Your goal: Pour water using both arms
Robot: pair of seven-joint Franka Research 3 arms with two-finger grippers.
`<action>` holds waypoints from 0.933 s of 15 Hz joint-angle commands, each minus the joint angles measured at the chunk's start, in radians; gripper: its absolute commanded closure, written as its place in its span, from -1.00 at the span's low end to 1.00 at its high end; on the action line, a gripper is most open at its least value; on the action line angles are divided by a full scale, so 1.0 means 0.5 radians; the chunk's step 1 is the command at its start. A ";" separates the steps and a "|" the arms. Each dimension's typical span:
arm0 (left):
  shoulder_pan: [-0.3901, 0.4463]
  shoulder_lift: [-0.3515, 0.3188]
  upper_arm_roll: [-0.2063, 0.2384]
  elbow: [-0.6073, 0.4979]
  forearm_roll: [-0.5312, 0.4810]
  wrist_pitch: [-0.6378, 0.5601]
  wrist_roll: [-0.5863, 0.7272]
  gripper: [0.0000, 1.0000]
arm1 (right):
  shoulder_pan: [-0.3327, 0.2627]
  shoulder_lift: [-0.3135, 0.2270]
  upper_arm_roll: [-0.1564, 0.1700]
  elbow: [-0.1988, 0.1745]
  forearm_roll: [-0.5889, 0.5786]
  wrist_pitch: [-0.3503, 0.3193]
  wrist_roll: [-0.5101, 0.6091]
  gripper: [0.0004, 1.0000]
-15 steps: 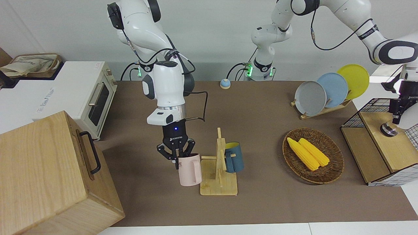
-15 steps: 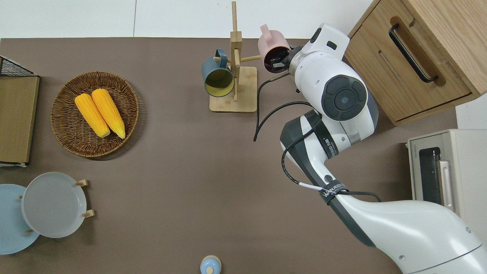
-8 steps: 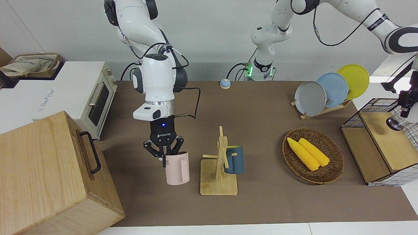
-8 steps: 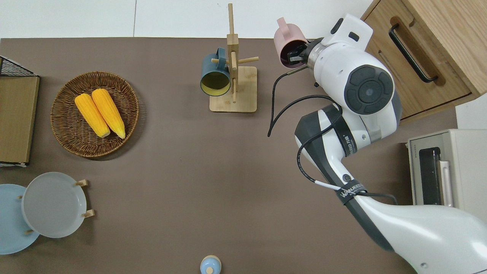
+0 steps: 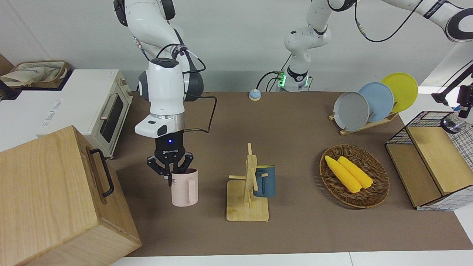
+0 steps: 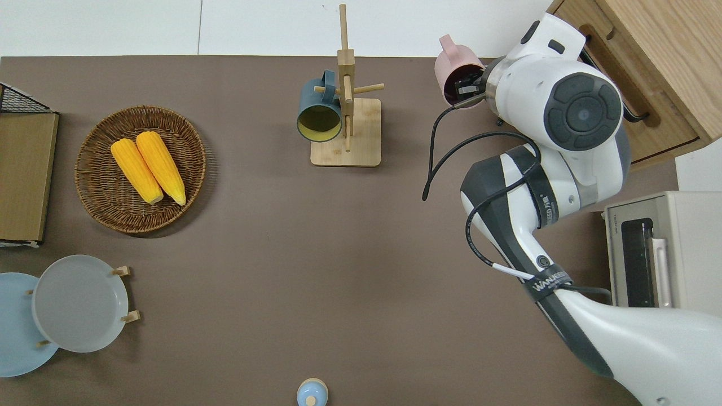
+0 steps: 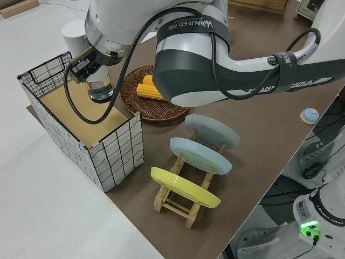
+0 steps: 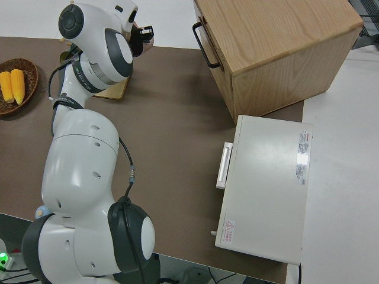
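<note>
Right gripper [image 5: 170, 173] clamped on rim of upright pink mug [image 5: 184, 192], one finger inside, near table's edge farthest from robots, left gripper [image 7: 86, 68] gripping clear glass [image 7: 101, 90] over wire basket [image 7: 113, 154] at table's end.

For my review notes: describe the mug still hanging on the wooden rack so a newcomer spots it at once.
Find the wooden mug rack mid-table, between the wicker basket of corn and the pink mug in the right tool. The hanging mug sits on a peg on the basket's side. It alone is dark blue outside, yellow inside.
</note>
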State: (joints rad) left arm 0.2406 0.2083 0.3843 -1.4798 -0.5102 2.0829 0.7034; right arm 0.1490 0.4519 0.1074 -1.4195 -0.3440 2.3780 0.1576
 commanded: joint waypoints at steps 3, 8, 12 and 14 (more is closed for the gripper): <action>-0.015 -0.100 -0.002 0.076 0.060 -0.128 -0.127 0.93 | -0.086 -0.127 0.113 -0.023 0.194 -0.579 -0.253 1.00; -0.054 -0.192 -0.035 0.015 0.241 -0.128 -0.237 0.93 | -0.049 -0.216 0.113 -0.036 0.344 -1.181 -0.340 1.00; -0.198 -0.284 -0.038 -0.129 0.443 -0.095 -0.455 0.93 | -0.004 -0.379 0.113 -0.277 0.522 -1.332 -0.187 1.00; -0.272 -0.352 -0.041 -0.237 0.529 -0.046 -0.556 0.93 | 0.073 -0.404 0.113 -0.321 0.589 -1.347 -0.012 1.00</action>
State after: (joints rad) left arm 0.1642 0.1174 0.3604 -1.5002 -0.3169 2.0191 0.5038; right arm 0.1489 0.3170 0.1634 -1.4843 -0.1084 1.7067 0.0536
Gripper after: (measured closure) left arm 0.361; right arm 0.930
